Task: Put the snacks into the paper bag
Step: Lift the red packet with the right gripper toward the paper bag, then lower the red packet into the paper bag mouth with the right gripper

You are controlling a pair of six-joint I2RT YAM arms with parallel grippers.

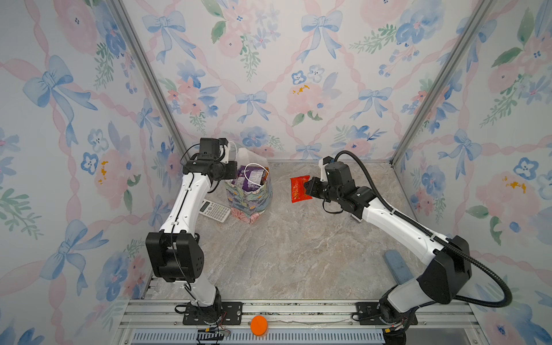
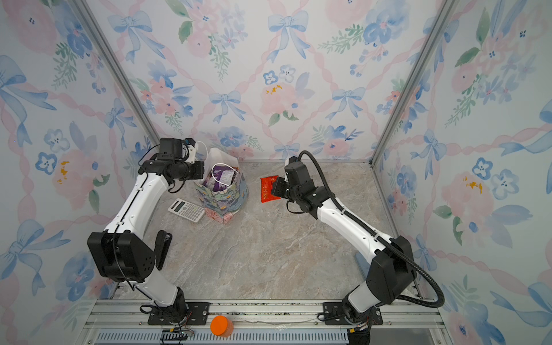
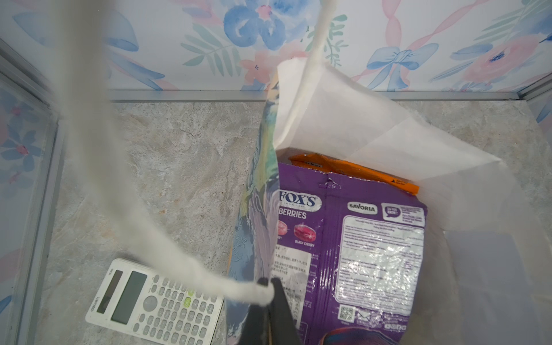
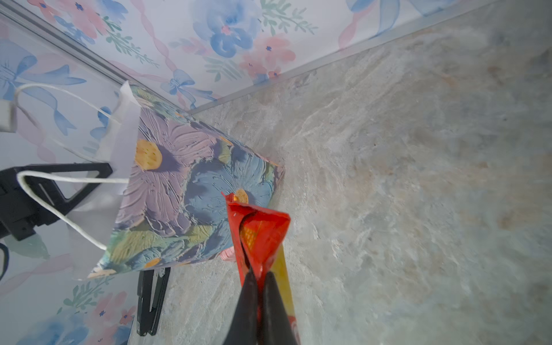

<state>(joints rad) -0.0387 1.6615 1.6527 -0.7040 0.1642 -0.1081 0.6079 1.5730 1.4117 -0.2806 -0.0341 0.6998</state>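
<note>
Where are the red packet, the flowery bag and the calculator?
red packet [image 1: 297, 191]: a top view, its bare left part.
flowery bag [image 1: 248, 203]: a top view, its printed front wall.
calculator [image 3: 173, 310]: left wrist view, its keypad.

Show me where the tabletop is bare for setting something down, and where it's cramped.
Widest: the table middle, between both arms, from the paper bag forward to the front rail. Also bare: the back right corner behind the right claw holding the red sachet. Crowded: back left, calculator beside the bag under the left arm.
</note>
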